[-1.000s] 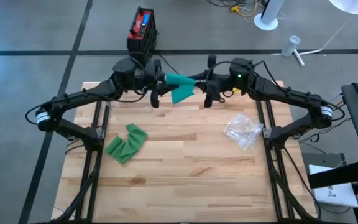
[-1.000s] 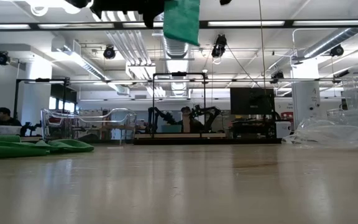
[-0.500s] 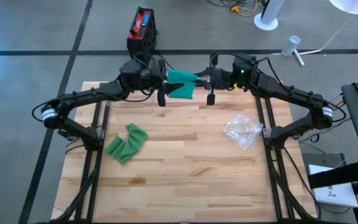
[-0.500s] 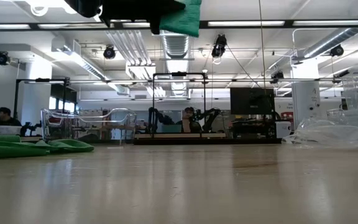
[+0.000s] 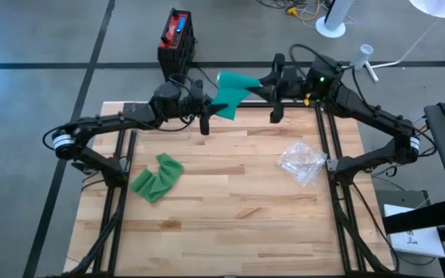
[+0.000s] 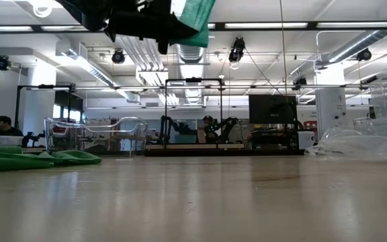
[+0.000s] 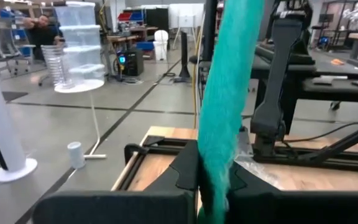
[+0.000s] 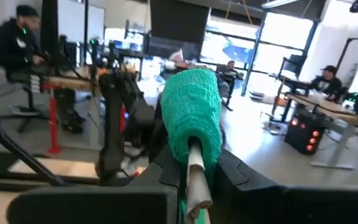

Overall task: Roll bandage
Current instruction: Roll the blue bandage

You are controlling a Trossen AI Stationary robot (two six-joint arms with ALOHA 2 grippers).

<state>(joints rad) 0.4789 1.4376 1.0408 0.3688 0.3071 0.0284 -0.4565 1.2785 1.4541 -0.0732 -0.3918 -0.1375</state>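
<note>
Grey concrete floor (image 5: pixel 45 31) with dark seams around wooden worktop (image 5: pixel 230 216). Red-black box (image 5: pixel 178 35) on floor behind worktop; white stand base (image 5: pixel 332 27) near it. Low view: ceiling strip lights (image 6: pixel 261 25), ducts (image 6: pixel 146 50), black frame (image 6: pixel 193 114), monitor (image 6: pixel 273 109). Seated people at desks (image 8: pixel 328 78) in bright, windowed room.

The left gripper (image 5: pixel 205 109) now clamps the green bandage (image 5: pixel 230 93), which the right gripper (image 5: pixel 265 83) has carried beyond the counter's (image 5: pixel 230 201) far edge.

Four cameras, as I see them
Overhead looks down at a slant; low one level across my table (image 6: pixel 193 202); wrists close on the green bandage (image 7: pixel 229 106).
</note>
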